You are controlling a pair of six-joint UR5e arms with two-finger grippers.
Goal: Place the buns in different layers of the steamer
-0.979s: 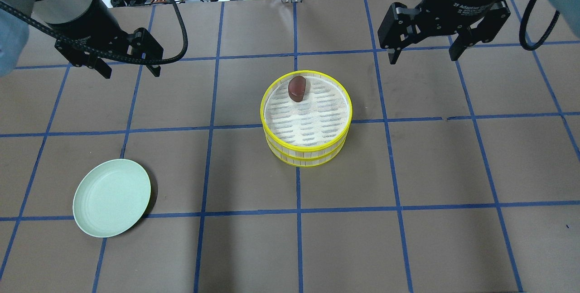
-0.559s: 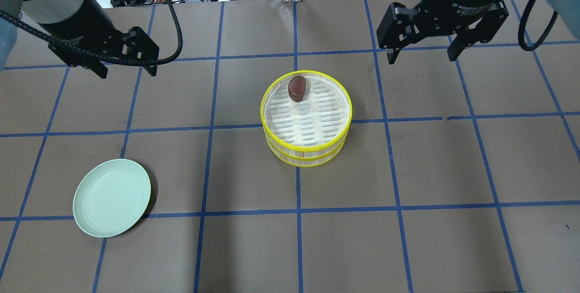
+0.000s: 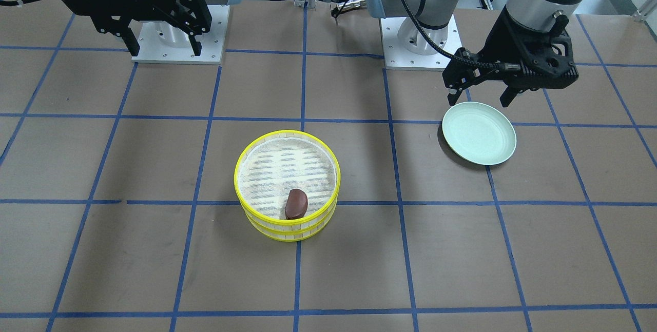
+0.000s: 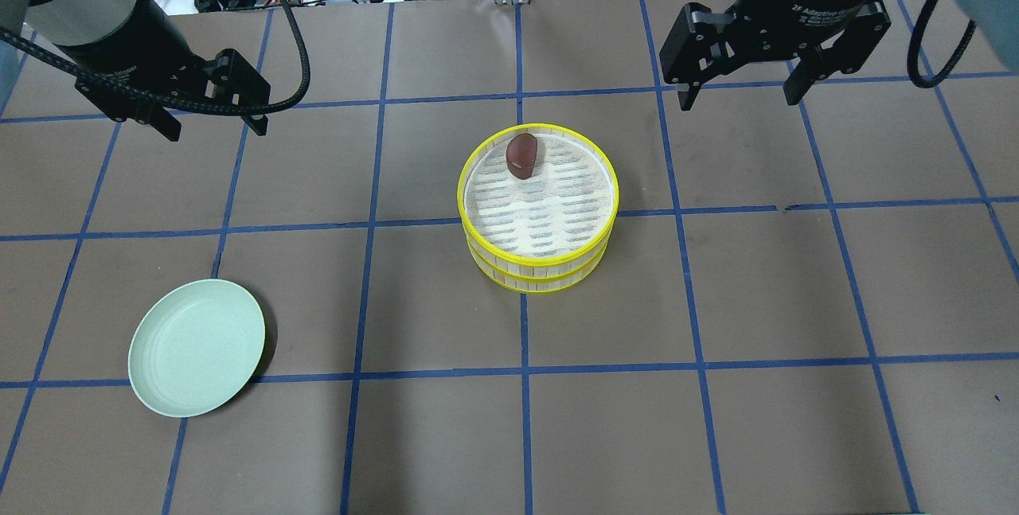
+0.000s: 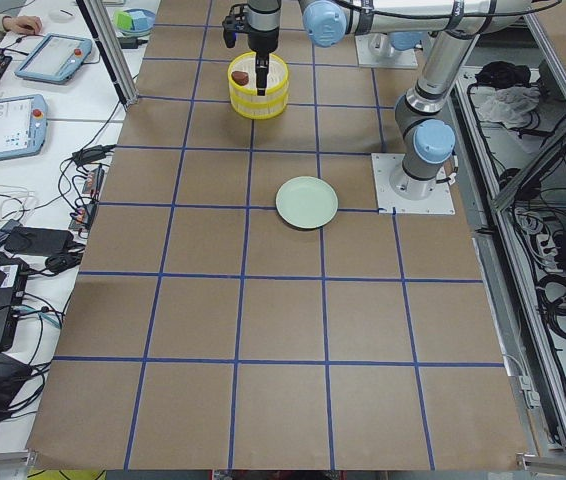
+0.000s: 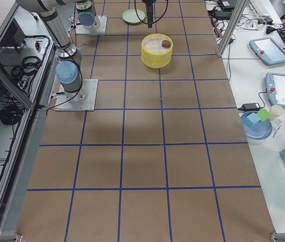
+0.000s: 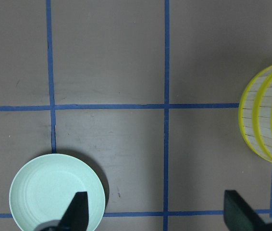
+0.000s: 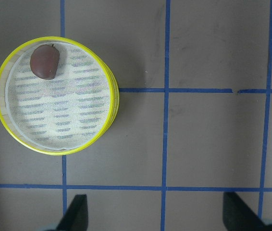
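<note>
1. The table (image 4: 716, 435) carries everything, and both arms hang high above it.
2. The left gripper (image 4: 215, 131) hangs toward the left edge and the right gripper (image 4: 739, 101) toward the right edge. Both have jaws spread wide and hold nothing, probably parked clear of the work.
3. The top layer (image 4: 549, 212) sits squarely on the lower layer (image 7: 249, 122) near the table's middle, so each bun gets its own tier.
4. The green plate (image 4: 197, 348) lies bare toward the left edge, on the robot's side.
5. The brown bun (image 4: 521, 155) rests in the top layer against its far rim. The white bun is not visible (possibly covered in the lower layer).
</note>
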